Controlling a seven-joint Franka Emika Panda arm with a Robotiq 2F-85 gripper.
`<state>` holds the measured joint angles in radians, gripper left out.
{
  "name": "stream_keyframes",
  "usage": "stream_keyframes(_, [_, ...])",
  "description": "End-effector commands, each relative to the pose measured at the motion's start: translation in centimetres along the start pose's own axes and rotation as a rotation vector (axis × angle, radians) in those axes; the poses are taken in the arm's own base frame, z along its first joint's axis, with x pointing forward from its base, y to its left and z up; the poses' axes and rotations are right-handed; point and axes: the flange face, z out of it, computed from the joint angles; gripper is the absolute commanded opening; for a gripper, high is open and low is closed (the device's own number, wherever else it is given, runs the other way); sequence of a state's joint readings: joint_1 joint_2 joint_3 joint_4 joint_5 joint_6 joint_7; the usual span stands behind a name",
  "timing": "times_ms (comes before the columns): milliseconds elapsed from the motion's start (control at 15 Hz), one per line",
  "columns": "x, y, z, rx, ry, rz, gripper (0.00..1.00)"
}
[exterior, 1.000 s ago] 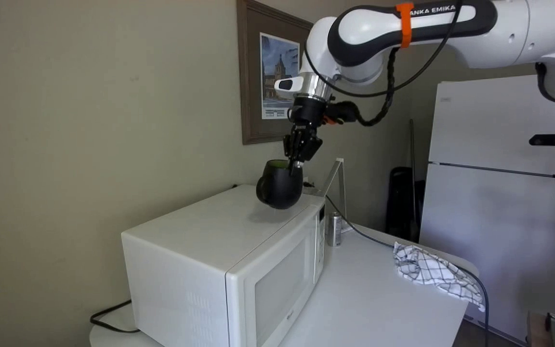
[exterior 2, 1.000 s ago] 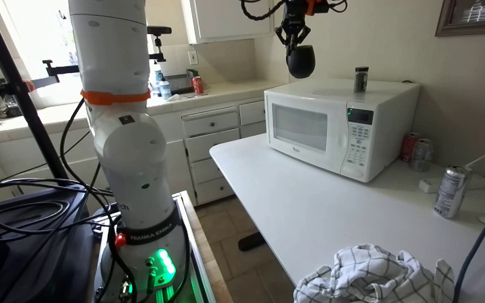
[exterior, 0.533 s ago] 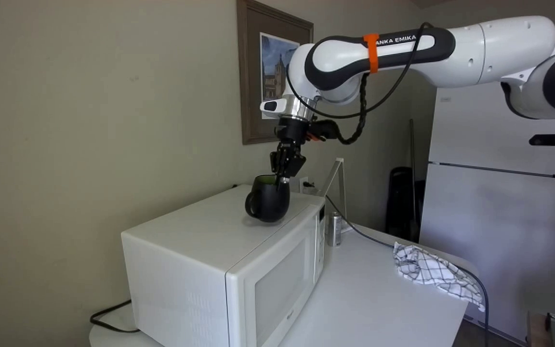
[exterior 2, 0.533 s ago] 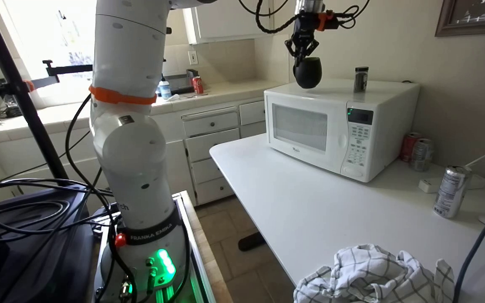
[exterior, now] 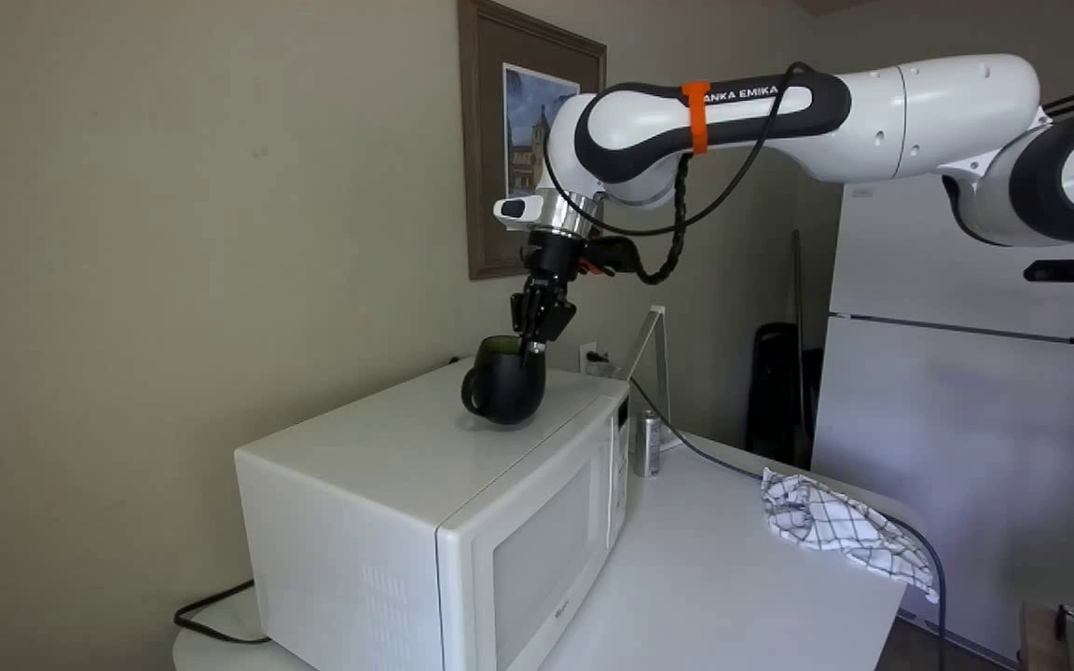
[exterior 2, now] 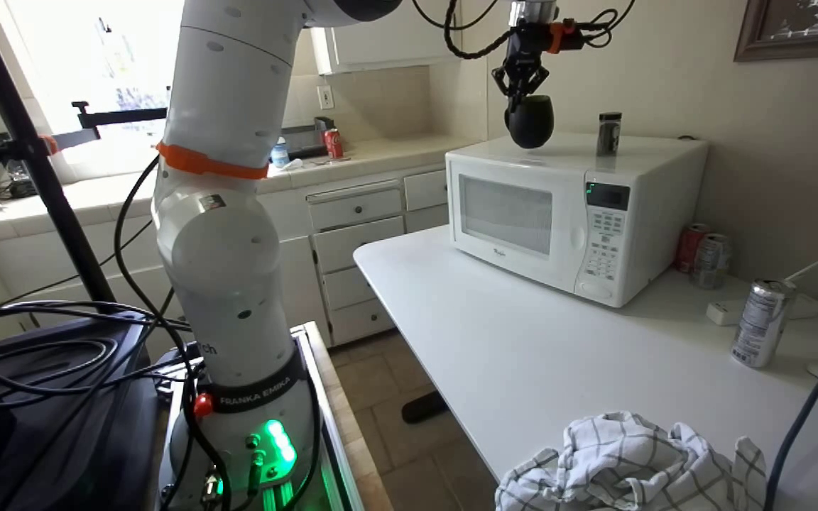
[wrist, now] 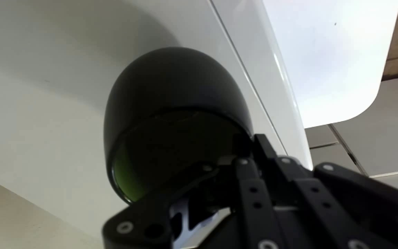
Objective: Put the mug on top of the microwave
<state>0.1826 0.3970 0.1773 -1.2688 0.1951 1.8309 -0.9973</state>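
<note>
most seemed done: the black gripper (exterior: 532, 342), closed, pinched the round black mug (exterior: 503, 387) above the boxy white microwave (exterior: 388, 458). set-down remained.

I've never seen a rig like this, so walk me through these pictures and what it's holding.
The machine is a jointed white robot arm ending in a black two-fingered gripper. Two viewpoints stand outside it; a third rides on its wrist, looking down. The gripper pinches a round black mug by its rim, seemingly just above a boxy white microwave oven. A small grey black-lidded cylinder stands on the oven; the white table also bears a silver can and a crumpled checked cloth.
</note>
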Motion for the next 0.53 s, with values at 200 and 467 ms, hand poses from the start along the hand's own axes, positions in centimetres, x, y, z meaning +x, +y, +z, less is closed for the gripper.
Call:
stream_keyframes(200, [0.6,1.6,0.0,-0.015,0.001,-0.040,0.02])
stream_keyframes(467, [0.6,2.1,0.5,-0.011,-0.005,-0.047,0.02])
